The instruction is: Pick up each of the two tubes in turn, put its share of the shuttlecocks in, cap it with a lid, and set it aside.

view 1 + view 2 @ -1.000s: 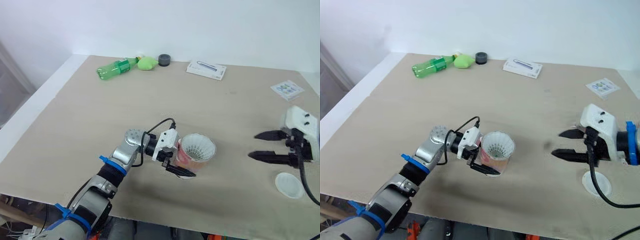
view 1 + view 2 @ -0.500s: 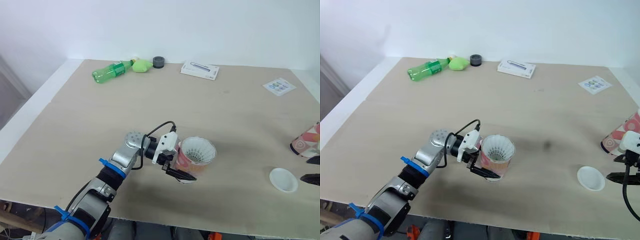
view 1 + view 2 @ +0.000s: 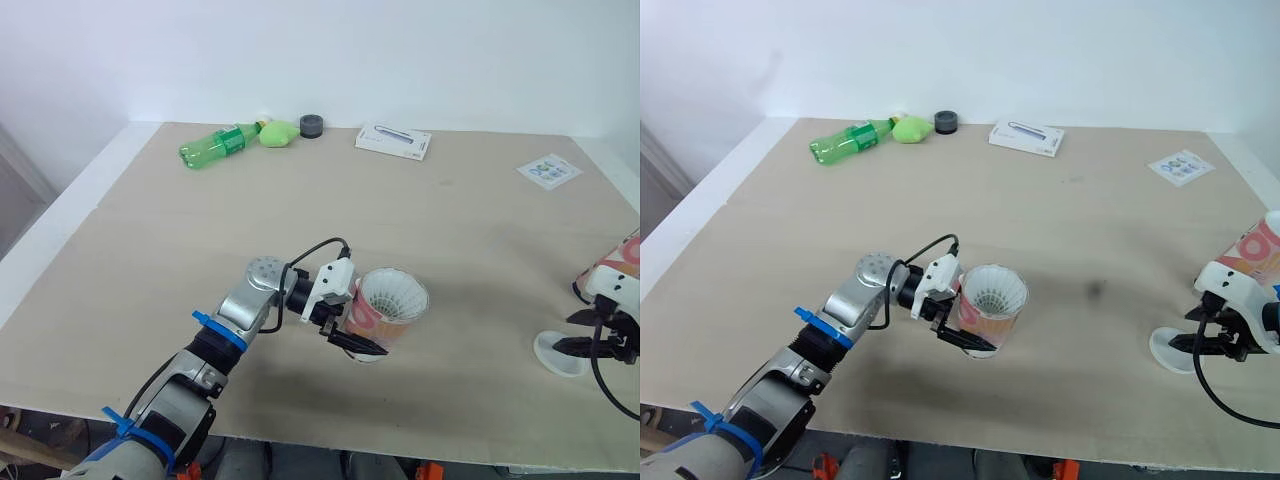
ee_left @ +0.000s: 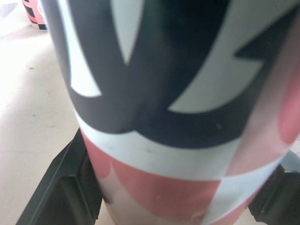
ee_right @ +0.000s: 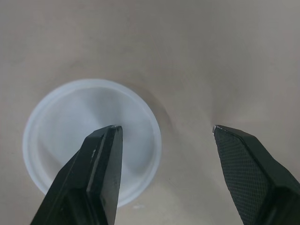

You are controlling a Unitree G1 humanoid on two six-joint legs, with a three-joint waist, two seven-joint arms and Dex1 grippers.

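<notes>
Tube (image 3: 385, 315) sits near the front-middle of the table (image 3: 300, 220), tilted a bit, mouth up, w/ white shuttlecocks (image 3: 395, 297) nested inside. L gripper (image 3: 362, 330) is clamped round its lower body, a black finger on each side (wrist view shows the pink, white and black print right up close). No lid on it yet.

Second tube (image 3: 1252, 248) is at the R edge of the table, well apart from the first. Just in front of it is the R gripper (image 5: 164, 129), fingers spread, low over the white lid (image 5: 70, 117). One fingertip is above the lid and the other is over bare table past its rim. Can't tell if it touches.

Table is a pale beige board; plain white wall (image 3: 400, 50) behind.

Along the far edge, L to R: green bottle (image 3: 212, 147) lying down, green lump (image 3: 280, 130), dark round cap (image 3: 311, 124), flat white box (image 3: 393, 141), then a small printed card (image 3: 549, 171) far R. Nothing lies between the tube and the lid.
</notes>
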